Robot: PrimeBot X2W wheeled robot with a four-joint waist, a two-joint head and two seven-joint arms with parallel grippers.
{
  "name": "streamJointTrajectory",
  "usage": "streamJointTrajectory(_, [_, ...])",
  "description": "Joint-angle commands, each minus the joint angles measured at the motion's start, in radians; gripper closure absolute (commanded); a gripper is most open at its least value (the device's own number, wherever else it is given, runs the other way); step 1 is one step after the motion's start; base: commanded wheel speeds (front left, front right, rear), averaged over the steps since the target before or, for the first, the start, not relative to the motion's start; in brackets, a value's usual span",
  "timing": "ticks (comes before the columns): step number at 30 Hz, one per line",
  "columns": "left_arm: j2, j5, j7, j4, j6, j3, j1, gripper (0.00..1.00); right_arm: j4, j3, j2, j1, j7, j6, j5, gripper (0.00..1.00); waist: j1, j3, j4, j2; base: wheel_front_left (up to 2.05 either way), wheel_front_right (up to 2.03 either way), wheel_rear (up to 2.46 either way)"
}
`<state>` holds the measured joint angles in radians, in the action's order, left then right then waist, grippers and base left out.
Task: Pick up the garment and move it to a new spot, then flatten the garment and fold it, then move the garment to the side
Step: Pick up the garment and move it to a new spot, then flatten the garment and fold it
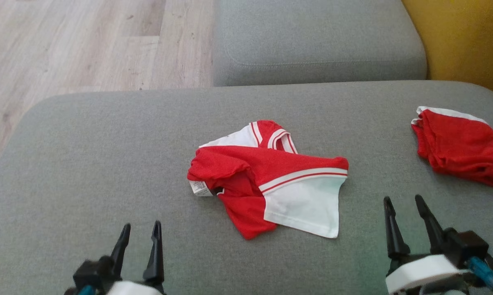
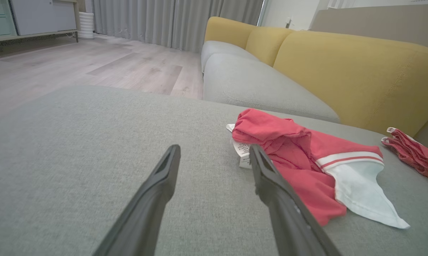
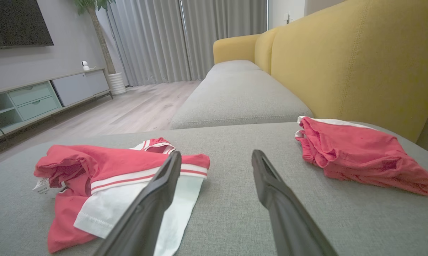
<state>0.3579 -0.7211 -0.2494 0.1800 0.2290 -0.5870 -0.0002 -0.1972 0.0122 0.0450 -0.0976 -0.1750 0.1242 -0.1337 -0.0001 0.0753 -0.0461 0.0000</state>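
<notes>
Lying crumpled on cushion, garment — front hidden by folds, left claw, right claw — both spread, empty.

The red and white shirt lies bunched up in front of me on the grey cushion, tag showing.

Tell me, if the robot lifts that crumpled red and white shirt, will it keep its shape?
Probably not: the crumpled red and white fabric shirt lies in soft folds, so it should droop. Its thin edges suggest little weight. Pushed across the textured grey sofa cushion, it would likely bunch.
</notes>
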Motion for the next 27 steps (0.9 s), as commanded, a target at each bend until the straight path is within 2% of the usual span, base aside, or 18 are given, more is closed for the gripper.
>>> streamJointTrajectory(1, [0.005,0.015,-0.012,-0.042,0.004,0.054,-0.03,0.0,0.024,0.023,0.005,0.015,-0.018,0.007,-0.007,0.0,0.0001,0.003,-0.002,0.0,0.0,0.0,0.0])
streamJointTrajectory(7, [-0.01,0.043,-0.012,-0.06,0.003,0.091,0.017,0.0,0.008,0.035,0.005,0.005,-0.028,0.007,-0.019,0.0,0.0001,0.011,-0.001,0.0,0.0,0.0,0.0])
streamJointTrajectory(27, [-0.025,0.057,-0.012,-0.057,-0.014,0.113,0.021,0.0,-0.009,0.044,0.005,0.025,-0.033,0.007,-0.019,0.0,0.0001,0.001,-0.005,0.0,0.0,0.0,0.0])
